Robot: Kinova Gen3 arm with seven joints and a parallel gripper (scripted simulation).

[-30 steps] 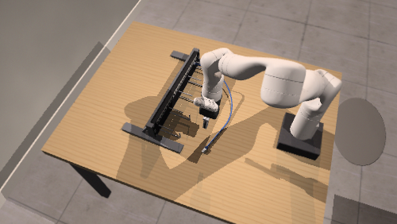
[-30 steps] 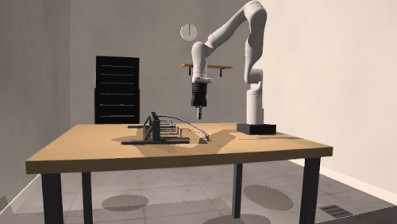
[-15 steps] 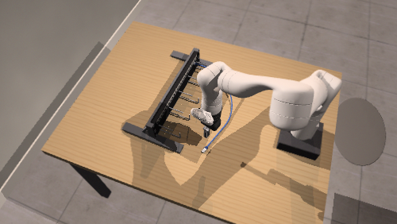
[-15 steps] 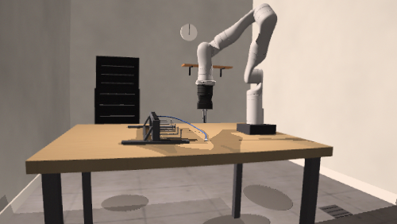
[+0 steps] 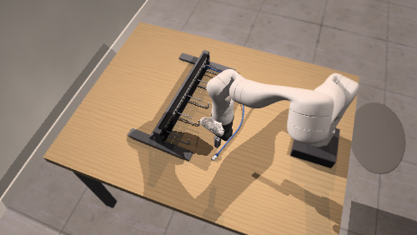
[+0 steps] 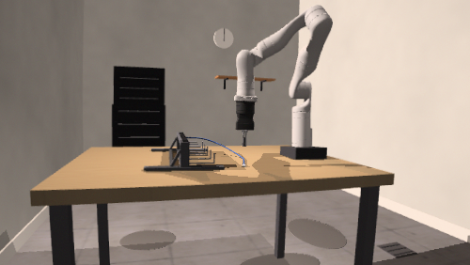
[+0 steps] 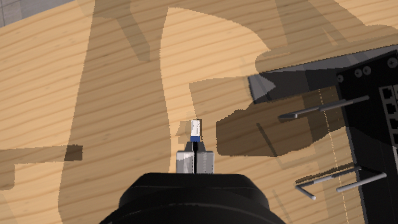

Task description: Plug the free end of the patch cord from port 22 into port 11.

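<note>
Your gripper (image 5: pixel 217 144) (image 6: pixel 243 145) (image 7: pixel 195 152) hung nose-down above the table, shut on nothing. The loose plug (image 5: pixel 214 157) (image 6: pixel 243 165) (image 7: pixel 195 128) lay at 12 o'clock in the wrist view, rack (image 5: pixel 182 93) (image 6: pixel 184 155) (image 7: pixel 362 90) around 3. Tbh you needed to open up, centre over the plug, descend straight and pinch gently, latch up.
</note>
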